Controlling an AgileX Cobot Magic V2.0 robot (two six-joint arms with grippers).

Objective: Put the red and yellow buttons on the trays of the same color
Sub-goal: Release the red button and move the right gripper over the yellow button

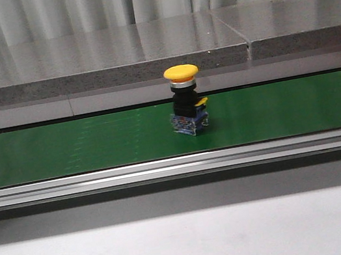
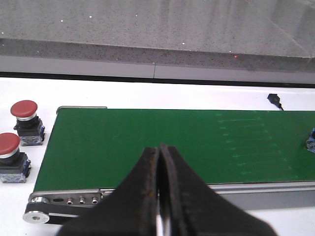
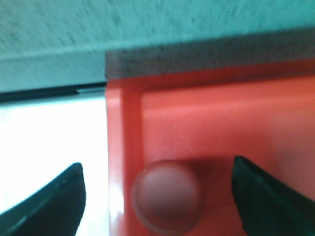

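A yellow button [image 1: 186, 101] with a black body stands upright on the green conveyor belt [image 1: 62, 150] in the front view, near its middle. In the left wrist view my left gripper [image 2: 160, 150] is shut and empty above the belt's near edge, and two red buttons [image 2: 24, 120] [image 2: 9, 155] stand on the white table beside the belt's end. In the right wrist view my right gripper [image 3: 157, 179] is open, its fingers wide apart on either side of a red button [image 3: 167, 196] that sits in a corner of the red tray [image 3: 221, 118]. No yellow tray is in view.
A grey stone ledge [image 1: 99, 57] runs behind the belt. The belt's aluminium rail [image 1: 164, 168] runs along its front. A small black part [image 2: 275, 100] lies on the white table behind the belt.
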